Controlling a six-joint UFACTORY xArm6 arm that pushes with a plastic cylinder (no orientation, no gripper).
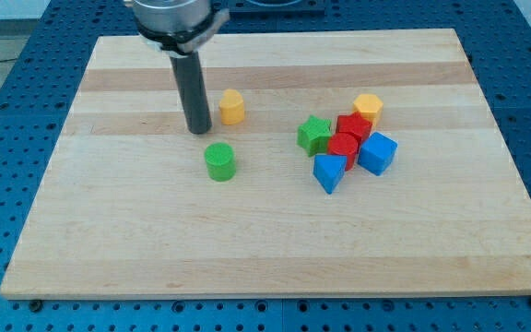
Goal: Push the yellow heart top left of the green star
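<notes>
The yellow heart (232, 107) lies on the wooden board, left of the middle cluster. The green star (313, 135) sits at the left end of that cluster, to the right of and slightly below the heart. My tip (198, 130) rests on the board just left of and slightly below the yellow heart, with a small gap between them. The rod rises from the tip to the view's top.
A green cylinder (219, 161) stands below my tip. To the star's right are two red blocks (348, 136), a blue block (329, 171), a blue cube (377, 153) and a yellow hexagon-like block (368, 107). The board (109, 231) sits on a blue surface.
</notes>
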